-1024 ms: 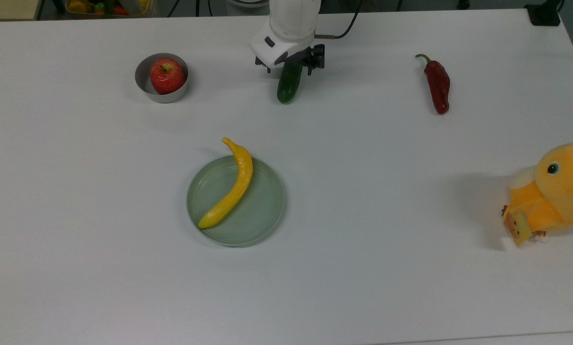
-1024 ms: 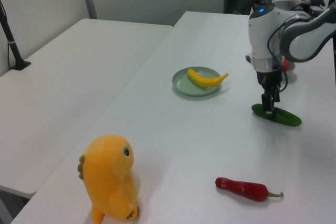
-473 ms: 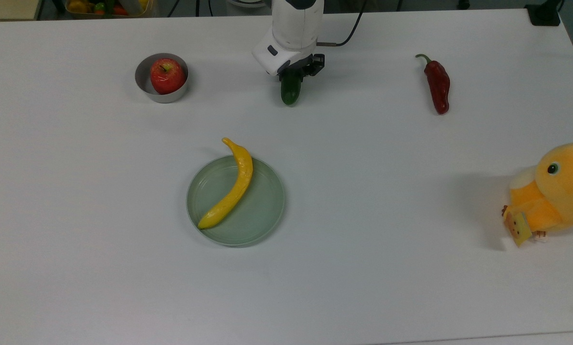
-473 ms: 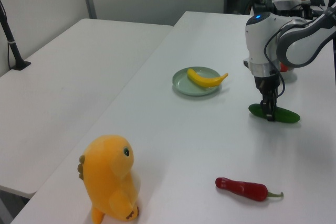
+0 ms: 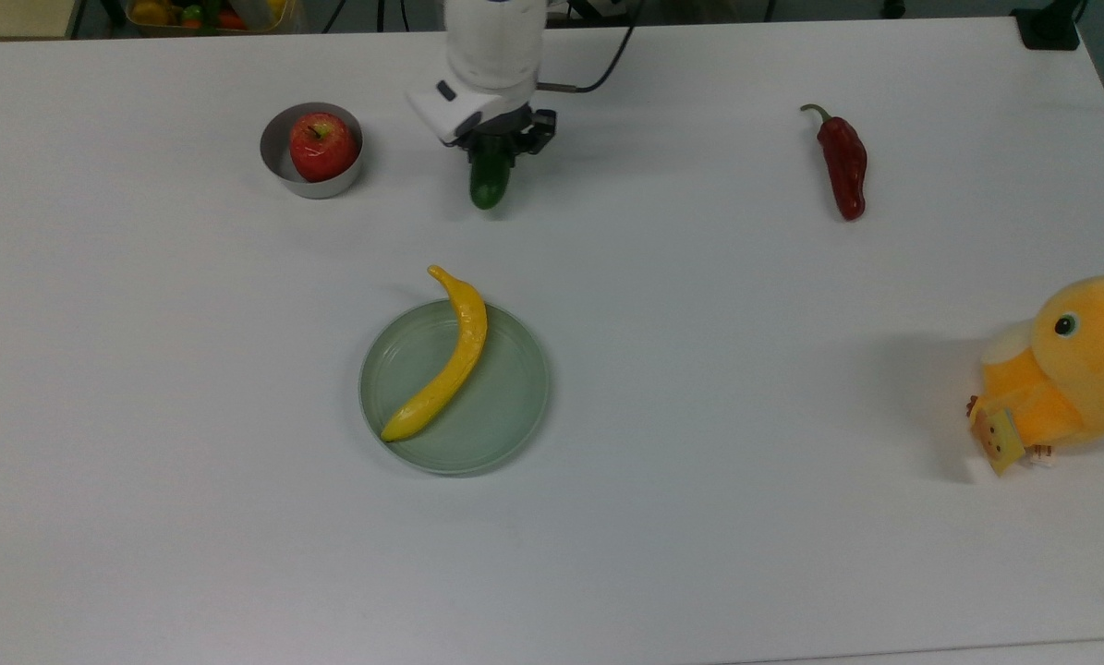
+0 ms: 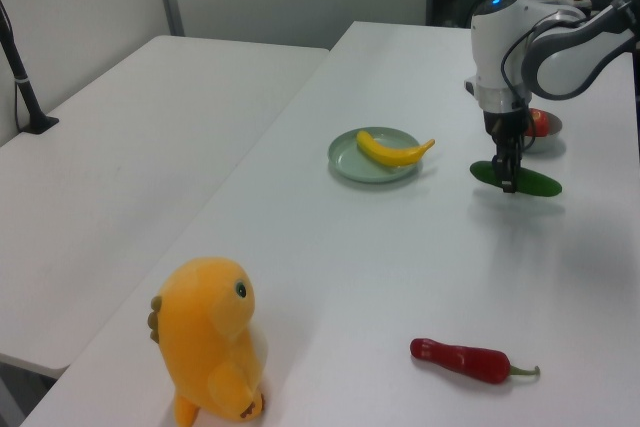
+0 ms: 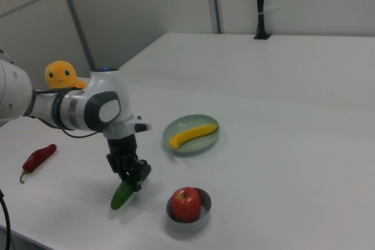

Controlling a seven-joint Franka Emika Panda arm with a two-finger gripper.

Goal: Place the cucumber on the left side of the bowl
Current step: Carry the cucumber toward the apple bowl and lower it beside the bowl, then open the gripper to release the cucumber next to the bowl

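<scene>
Top view is showing the pincer gripping the cucumber and carrying it above the worktop, between the bowl and the chili pepper. By my judgement the transport step is under way; next, the cucumber needs lowering beside the bowl's left. An apple is sitting in the bowl, and a banana is lying on the green plate.

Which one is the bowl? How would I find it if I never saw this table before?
Look at the white table. In the top view, go left from the gripper holding the cucumber. The bowl is small, round, silver metal with a red apple inside, unlike the flat green plate holding the banana.
</scene>
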